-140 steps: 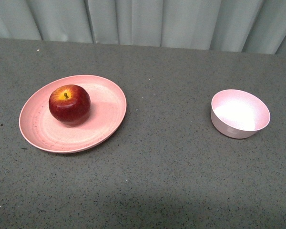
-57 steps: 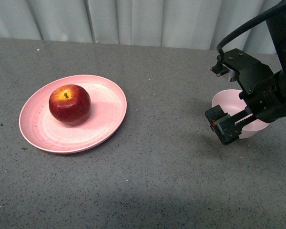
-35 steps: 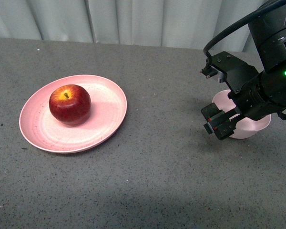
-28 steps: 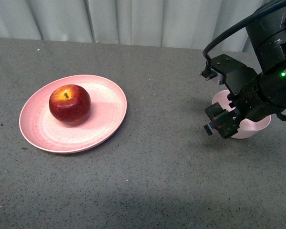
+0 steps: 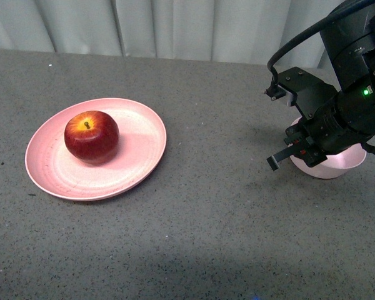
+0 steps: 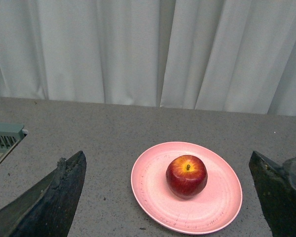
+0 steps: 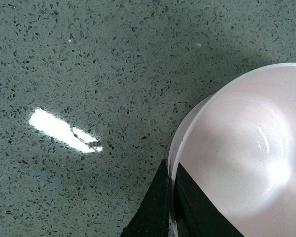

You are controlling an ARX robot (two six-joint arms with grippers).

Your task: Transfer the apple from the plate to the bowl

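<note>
Right gripper point(image 5: 292, 153) is pinched shut on the left rim of the bowl point(image 5: 337, 164), right side of the frame. Left gripper point(image 6: 166, 157) hangs wide open, holding nothing. Apple point(image 5: 91, 136) sits on the plate point(image 5: 144, 169) at center-left. Speckled grey bench point(image 5: 219, 206) lies between, pale curtain point(image 5: 175, 28) across the top.

The right arm point(image 5: 356, 69) is covering most of the bowl point(image 5: 337, 167) in the front view and is running off the frame above it. In the right wrist view, the bowl's far side and the right gripper point(image 7: 171, 173) at the bowl's rim are being cropped. The left gripper point(image 6: 166, 157) is showing only cut-off fingers point(image 6: 54, 197).
</note>
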